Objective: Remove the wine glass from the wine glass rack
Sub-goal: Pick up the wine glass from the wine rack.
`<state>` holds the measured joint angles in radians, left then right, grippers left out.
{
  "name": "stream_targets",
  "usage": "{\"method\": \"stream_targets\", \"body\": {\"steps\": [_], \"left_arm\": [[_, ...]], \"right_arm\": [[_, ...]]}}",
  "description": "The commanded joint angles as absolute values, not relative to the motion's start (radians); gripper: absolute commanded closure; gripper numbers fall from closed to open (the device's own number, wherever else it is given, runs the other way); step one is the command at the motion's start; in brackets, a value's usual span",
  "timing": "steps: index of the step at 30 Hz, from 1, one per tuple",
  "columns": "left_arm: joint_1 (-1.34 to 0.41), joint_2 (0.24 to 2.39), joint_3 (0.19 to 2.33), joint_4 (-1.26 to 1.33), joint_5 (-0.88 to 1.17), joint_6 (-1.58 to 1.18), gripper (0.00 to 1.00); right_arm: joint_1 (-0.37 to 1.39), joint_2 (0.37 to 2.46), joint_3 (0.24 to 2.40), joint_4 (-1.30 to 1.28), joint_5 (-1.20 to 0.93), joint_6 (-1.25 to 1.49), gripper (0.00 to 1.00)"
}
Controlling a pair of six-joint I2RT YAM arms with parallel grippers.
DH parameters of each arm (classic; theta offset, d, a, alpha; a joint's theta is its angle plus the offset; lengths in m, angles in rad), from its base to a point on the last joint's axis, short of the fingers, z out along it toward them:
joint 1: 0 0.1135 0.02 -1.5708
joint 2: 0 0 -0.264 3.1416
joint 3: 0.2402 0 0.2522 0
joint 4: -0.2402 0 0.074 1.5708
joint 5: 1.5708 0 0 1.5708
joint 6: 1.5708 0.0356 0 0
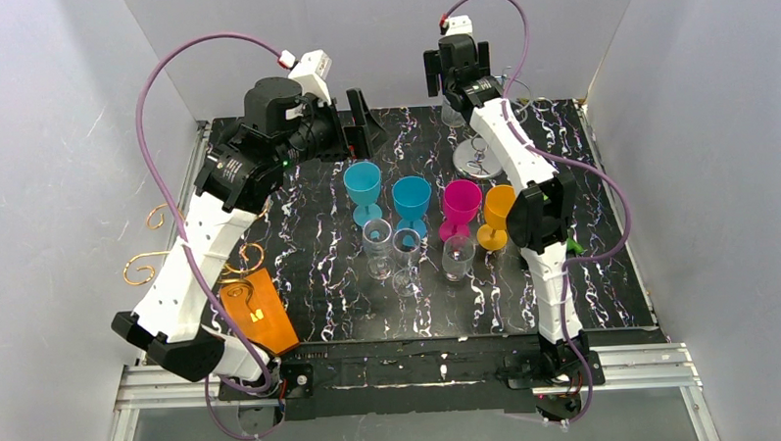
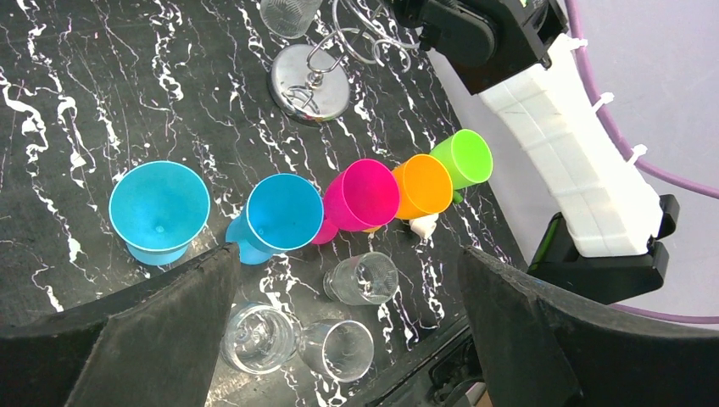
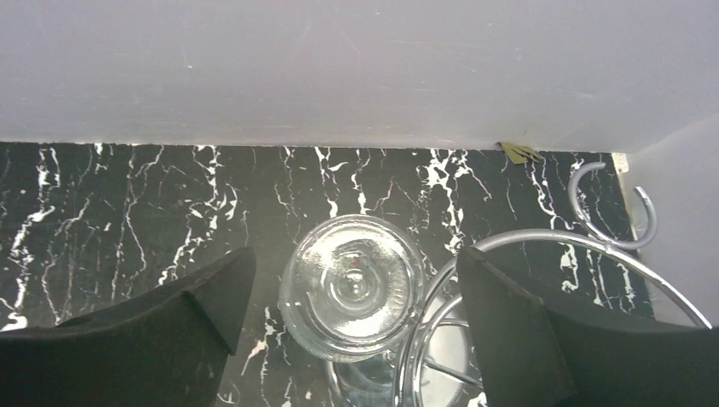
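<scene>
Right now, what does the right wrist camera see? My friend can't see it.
A clear wine glass, seen from above, shows between the wide-open black fingers of the right gripper. A silver wire rack curves close beside it, over a black white-veined table with a grey wall behind.

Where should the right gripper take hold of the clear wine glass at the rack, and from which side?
Likely across the wine glass just under its round top, coming in nearly level from the front: it faces the right gripper, centred between open fingers. The rack wire hugs one side, so draw it away from that.
</scene>
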<state>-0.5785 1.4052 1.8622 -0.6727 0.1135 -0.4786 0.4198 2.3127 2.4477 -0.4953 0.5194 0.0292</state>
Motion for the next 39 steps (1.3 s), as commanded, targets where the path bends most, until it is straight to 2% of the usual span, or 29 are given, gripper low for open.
{"method": "stream_targets", "body": {"steps": [1,11,13,17,19,21,29,39], "left_arm": [[-0.574,1.412,1.896,-0.698,0.115,-0.458,0.01],[-0.568,1.417,1.895,-0.692,0.126,-0.465,0.01],[-0.568,1.417,1.893,-0.69,0.128,-0.466,0.0],[-0.566,1.418,1.894,-0.69,0.136,-0.471,0.01],[-0.566,1.416,1.893,-0.69,0.136,-0.471,0.01],[-0.566,1.414,1.892,-0.69,0.135,-0.472,0.01],[-0.566,1.409,1.888,-0.69,0.133,-0.472,0.01],[-0.566,1.407,1.884,-0.689,0.132,-0.472,0.01]], "right_arm": [[0.422,2.307,2.462,-0.415,0.53,0.037,0.08],[0.422,2.292,2.424,-0.437,0.501,0.057,0.29],[0.422,2.29,2.422,-0.441,0.499,0.056,0.3],[0.422,2.289,2.419,-0.452,0.524,0.044,0.22],[0.422,2.289,2.417,-0.454,0.529,0.037,0.21],[0.421,2.288,2.419,-0.457,0.524,0.038,0.23],[0.422,2.281,2.43,-0.451,0.518,0.041,0.47],[0.425,2.245,2.419,-0.395,0.49,0.012,0.48]]}}
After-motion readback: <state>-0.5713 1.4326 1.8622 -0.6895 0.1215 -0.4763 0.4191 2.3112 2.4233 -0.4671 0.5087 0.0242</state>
